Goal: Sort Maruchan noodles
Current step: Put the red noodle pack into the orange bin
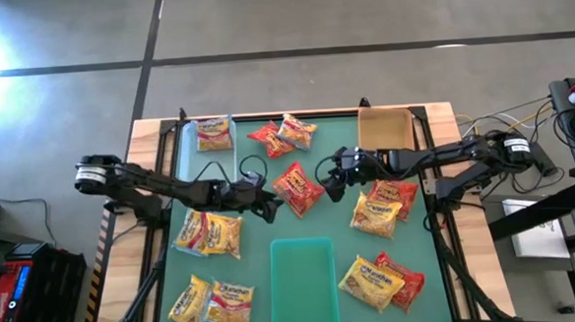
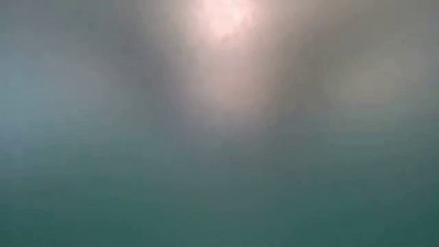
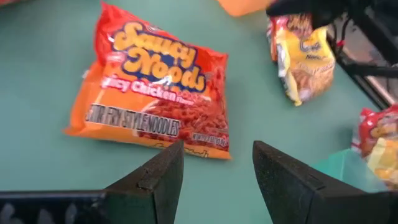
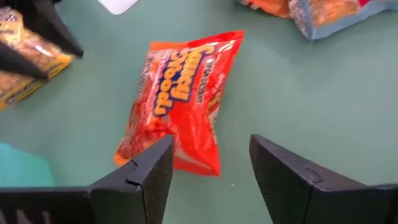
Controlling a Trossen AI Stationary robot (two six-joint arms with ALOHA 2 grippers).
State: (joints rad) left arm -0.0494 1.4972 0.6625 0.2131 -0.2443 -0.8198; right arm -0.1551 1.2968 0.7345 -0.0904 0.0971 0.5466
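On the left of the green mat, yellow noodle packets are spread, and one more lies in the clear tray. The left gripper is held with fingers parted and empty, just beside the orange packet at mid-table. "Saucy Noods", "Spicy Chicken" and "Stir Fry Style Noodles" are read on it in the left wrist view. The right gripper is released too, on that packet's other side. Yellow and red packets lie under the right arm, near the tan tray.
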